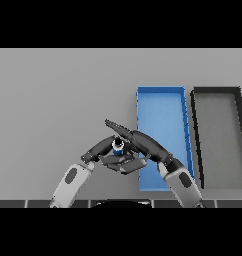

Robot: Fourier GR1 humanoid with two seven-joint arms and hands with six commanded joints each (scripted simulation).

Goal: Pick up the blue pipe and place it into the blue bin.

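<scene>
Gripping: we see the small blue pipe [117,145] caught where the two dark hands meet, just left of the blue bin [161,100], close to its left wall near the middle of the bin's length.
Right hand fingers: we read the right hand [134,138] as lying over the pipe, with long fingers [114,126] pointing up and away from the bin; the hand is still open around the pipe, so we do not call it a pinch.
Left hand fingers: the left hand [119,162] sits under and beside the pipe, fingers curled toward it, tips reaching almost to the bin's left wall; we take it as closed round the pipe, though the overlap of the hands hides the exact contact.
Pipe: only its top end shows, a pale ring with blue below; we cannot tell whether it is touching the table [58,100].
Pipe vs bin: outside the bin, left of its wall.
Right arm: white and grey, we see it crossing over the bin's lower right part toward the hand.
Left arm: comes in well left of the bin, angled toward it.
Blue bin: long open tray, floor bare where visible.
Dark bin [238,140]: just right of the blue bin, parallel to it, grey floor.
</scene>
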